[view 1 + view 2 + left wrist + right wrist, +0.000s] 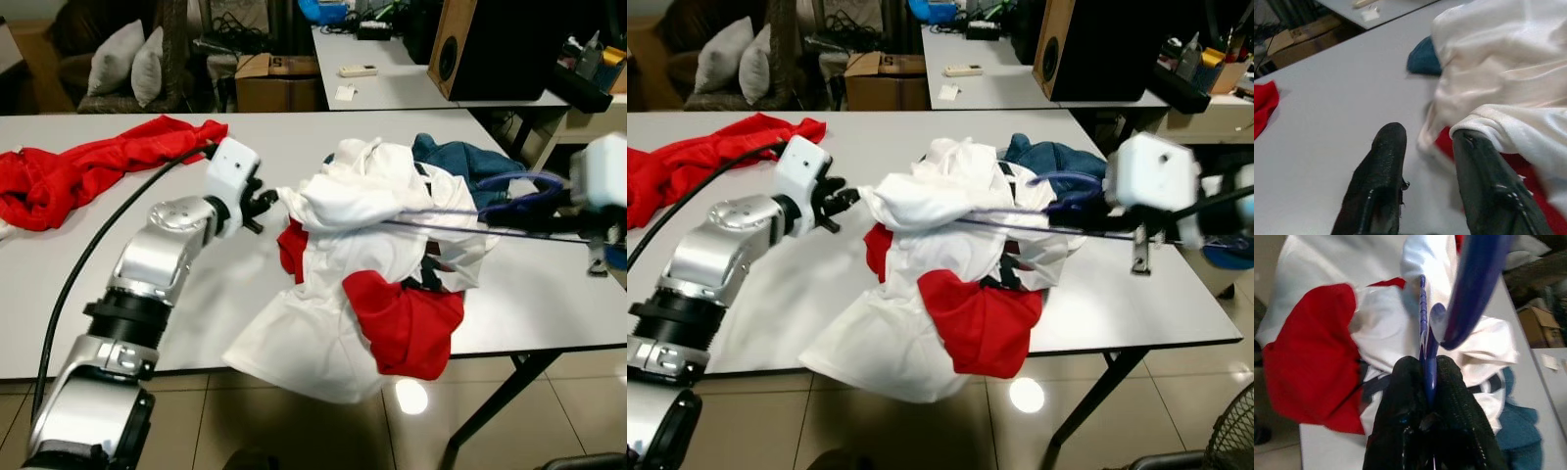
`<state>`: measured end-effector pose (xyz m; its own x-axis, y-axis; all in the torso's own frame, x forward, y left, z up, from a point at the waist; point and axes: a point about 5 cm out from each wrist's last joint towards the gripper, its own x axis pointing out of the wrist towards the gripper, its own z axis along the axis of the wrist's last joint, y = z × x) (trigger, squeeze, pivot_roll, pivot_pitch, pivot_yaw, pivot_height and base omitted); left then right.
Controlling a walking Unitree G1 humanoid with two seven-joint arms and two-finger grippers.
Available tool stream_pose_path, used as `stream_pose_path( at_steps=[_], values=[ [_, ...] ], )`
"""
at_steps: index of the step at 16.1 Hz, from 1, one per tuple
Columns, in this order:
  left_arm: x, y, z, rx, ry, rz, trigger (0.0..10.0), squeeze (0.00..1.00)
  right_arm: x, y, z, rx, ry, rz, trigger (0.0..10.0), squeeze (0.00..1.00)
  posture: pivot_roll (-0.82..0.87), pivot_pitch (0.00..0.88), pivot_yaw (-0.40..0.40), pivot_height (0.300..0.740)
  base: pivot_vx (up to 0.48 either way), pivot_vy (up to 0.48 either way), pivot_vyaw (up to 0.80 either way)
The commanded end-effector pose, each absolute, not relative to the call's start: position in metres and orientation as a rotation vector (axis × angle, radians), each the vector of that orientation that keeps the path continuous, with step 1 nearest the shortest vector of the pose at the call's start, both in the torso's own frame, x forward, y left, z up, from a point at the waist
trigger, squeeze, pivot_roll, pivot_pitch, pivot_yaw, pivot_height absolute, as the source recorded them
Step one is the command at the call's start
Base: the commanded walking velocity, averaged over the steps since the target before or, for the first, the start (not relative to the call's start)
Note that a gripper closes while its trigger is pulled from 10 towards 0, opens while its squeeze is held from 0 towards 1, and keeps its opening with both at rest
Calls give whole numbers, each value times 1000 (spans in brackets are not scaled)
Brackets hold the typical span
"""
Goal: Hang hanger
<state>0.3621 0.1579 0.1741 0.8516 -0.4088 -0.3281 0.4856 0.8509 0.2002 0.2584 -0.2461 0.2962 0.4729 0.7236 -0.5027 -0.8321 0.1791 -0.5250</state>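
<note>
A white and red shirt (358,201) lies heaped on the white table (294,137), with one end spilling over the front edge. A blue hanger (443,218) runs into the shirt from the right. My right gripper (1087,208) is shut on the hanger (1425,323) near its hook, just right of the heap. My left gripper (266,204) stands open at the shirt's left edge, and a fold of white cloth (1508,129) rests against one of its fingers (1476,166).
A blue denim garment (460,157) lies behind the shirt. A red garment (88,166) is spread at the table's left. Behind stand a second table (392,83), a speaker (490,44), a cardboard box (274,78) and pillows (127,59).
</note>
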Motion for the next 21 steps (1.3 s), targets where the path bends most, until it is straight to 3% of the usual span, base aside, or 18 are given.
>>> stream_pose_path(
  at_steps=[1, 5, 10, 11, 13, 15, 19, 20, 21],
  values=[
    [363, 165, 174, 301, 283, -449, 10000, 1000, 256, -249, 315, -849, 94, 1071, 10000, 0, 0, 0, 15, 740, 0, 0, 0],
    [347, 178, 202, 72, 161, -635, 10000, 1000, 243, -276, 330, -598, 5, 1025, 10000, 0, 10, 0, 8, 740, 0, 0, 0],
    [363, 205, 215, 158, 120, -420, 10000, 1000, 275, -269, 292, -660, 94, 752, 10000, 0, 4, 0, 16, 740, 0, 0, 0],
    [364, 202, 215, 132, 116, -422, 10000, 27, 268, -241, 265, -655, 157, 907, 10000, 0, 8, 0, 16, 740, 0, 0, 0],
    [360, 192, 214, 112, 123, -481, 10000, 0, 230, -221, 250, -615, 271, 1246, 10000, 0, 13, 0, 11, 740, 0, 0, 0],
    [358, 184, 213, 111, 120, -529, 10000, 0, 228, -225, 254, -594, 278, 1242, 10000, 0, 11, 0, 10, 740, 0, 0, 0],
    [360, 180, 210, 105, 114, -504, 10000, 0, 245, -242, 263, -641, 222, 995, 10000, 0, 9, 0, 12, 740, 0, 0, 0],
    [361, 181, 211, 98, 106, -476, 10000, 0, 255, -245, 266, -638, 184, 891, 10000, 0, 9, 0, 12, 740, 0, 0, 0],
    [364, 185, 212, 93, 92, -423, 10000, 0, 277, -256, 284, -590, 54, 636, 10000, 0, 9, 0, 12, 740, 0, 0, 0]
  ],
)
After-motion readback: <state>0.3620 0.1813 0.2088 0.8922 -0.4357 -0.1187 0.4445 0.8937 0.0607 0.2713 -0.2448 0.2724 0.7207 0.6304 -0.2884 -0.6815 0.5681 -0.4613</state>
